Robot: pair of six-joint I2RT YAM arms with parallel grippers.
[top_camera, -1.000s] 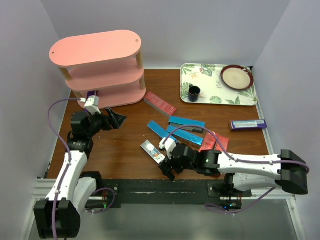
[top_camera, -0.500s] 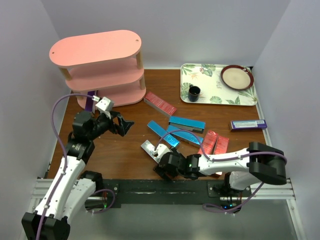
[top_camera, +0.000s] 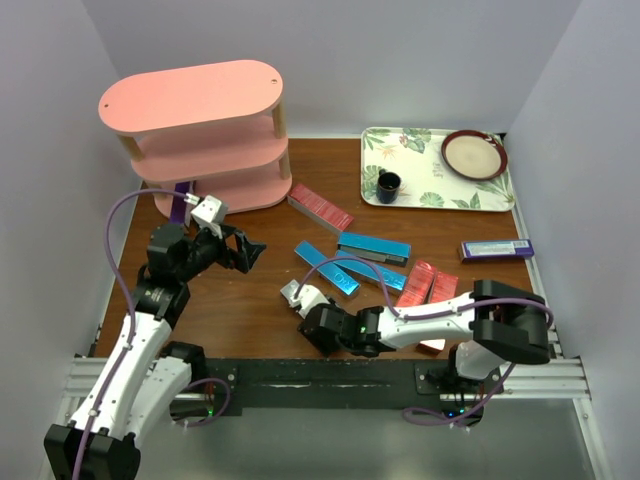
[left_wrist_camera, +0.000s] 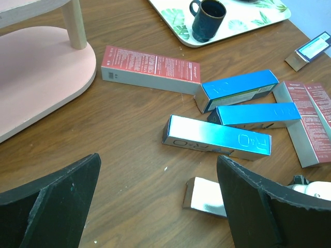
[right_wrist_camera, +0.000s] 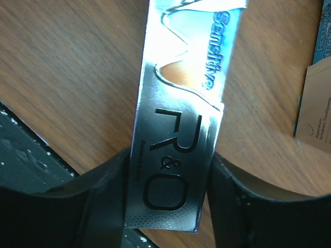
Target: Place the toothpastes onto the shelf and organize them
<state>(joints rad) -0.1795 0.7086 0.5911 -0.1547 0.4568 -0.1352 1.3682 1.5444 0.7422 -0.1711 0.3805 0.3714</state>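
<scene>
My right gripper [right_wrist_camera: 168, 209] is shut on the near end of a silvery toothpaste carton [right_wrist_camera: 181, 150], its jaws pressed against both long sides. In the top view that carton [top_camera: 295, 292] lies by the table's front edge, with the right gripper [top_camera: 310, 315] over it. My left gripper [top_camera: 245, 250] hangs open and empty above bare wood, in front of the pink shelf [top_camera: 195, 100]. Loose toothpastes lie mid-table: a red one [top_camera: 320, 208], three blue [top_camera: 374, 246], two red [top_camera: 428, 287], and a purple one [top_camera: 495, 249] at the right. Another purple carton [top_camera: 181, 203] is by the shelf's bottom board.
A floral tray [top_camera: 437, 168] at the back right holds a dark mug [top_camera: 388, 186] and a brown plate [top_camera: 474, 154]. In the left wrist view, the shelf's bottom board [left_wrist_camera: 41, 77] and a wooden post [left_wrist_camera: 76, 23] stand at the upper left.
My right arm has swung left and down over the silvery carton, and its jaws have closed on it. The left gripper rose slightly and moved right, staying open.
</scene>
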